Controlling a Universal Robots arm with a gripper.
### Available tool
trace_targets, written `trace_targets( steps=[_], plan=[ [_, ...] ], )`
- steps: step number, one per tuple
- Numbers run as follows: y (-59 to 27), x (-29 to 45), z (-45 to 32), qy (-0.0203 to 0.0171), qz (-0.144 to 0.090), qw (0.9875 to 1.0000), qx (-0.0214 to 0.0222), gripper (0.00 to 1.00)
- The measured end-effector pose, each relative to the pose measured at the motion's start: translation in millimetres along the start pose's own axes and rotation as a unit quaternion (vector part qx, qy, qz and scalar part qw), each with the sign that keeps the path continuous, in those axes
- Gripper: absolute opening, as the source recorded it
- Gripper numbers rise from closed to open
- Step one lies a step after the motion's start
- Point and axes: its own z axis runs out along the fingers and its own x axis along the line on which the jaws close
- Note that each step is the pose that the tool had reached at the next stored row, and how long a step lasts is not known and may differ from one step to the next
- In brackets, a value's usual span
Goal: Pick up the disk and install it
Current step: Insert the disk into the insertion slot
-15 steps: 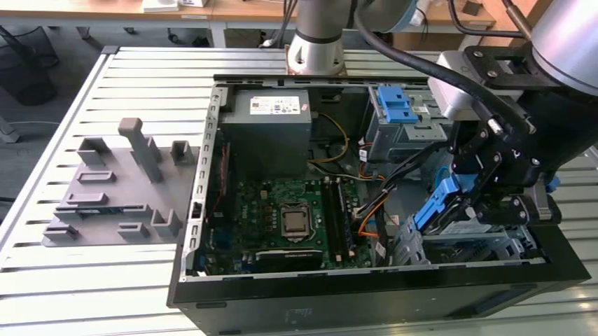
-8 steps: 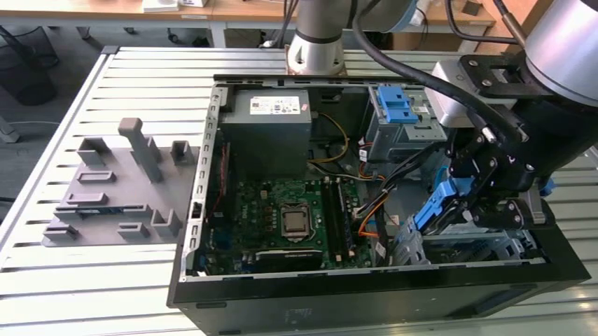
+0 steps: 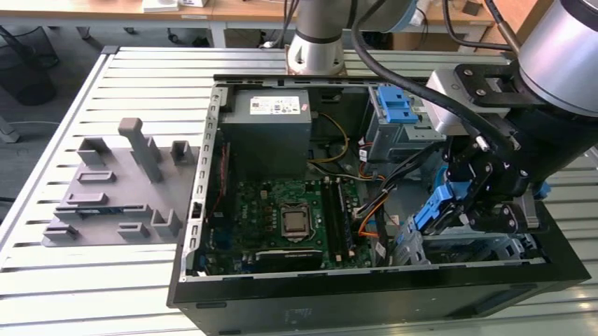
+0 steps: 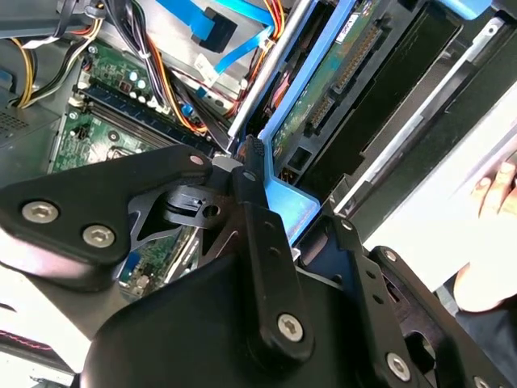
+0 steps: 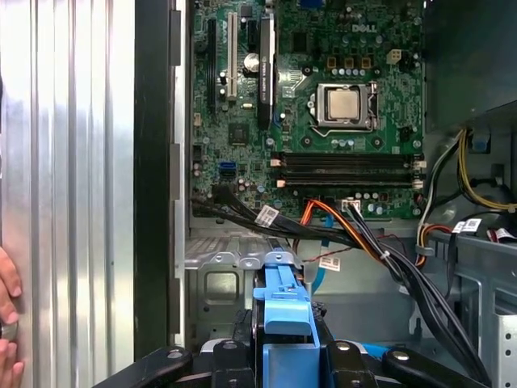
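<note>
gripper: clamped on disk, four o'clock in the exterior view.
disk feel: likely rigid, fairly heavy, shock-sensitive.
hold: blue bracket edges, off the circuit board.

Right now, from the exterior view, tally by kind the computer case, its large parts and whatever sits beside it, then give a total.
Open black computer case: 1
Green motherboard: 1
Grey metal box with white sticker: 1
Flat disk in blue plastic bracket: 1
Grey plastic fixture: 1
Total: 5
</note>
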Motion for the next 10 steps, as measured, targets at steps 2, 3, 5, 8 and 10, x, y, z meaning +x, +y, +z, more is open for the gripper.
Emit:
trace_targets(
  steps=[2,3,5,8,10],
  plan=[
    [0.0,0.1,1.9,-0.0001,0.000,1.0000,0.0000,0.36],
    [0.0,0.1,2.6,0.0001,0.000,1.0000,0.0000,0.36],
    [-0.1,0.1,3.8,0.0002,0.000,1.0000,0.0000,0.36],
    [-0.1,0.2,4.2,0.0001,0.000,1.0000,0.0000,0.36],
    [-0.1,0.2,4.3,0.0000,0.000,1.0000,0.0000,0.36]
  ],
)
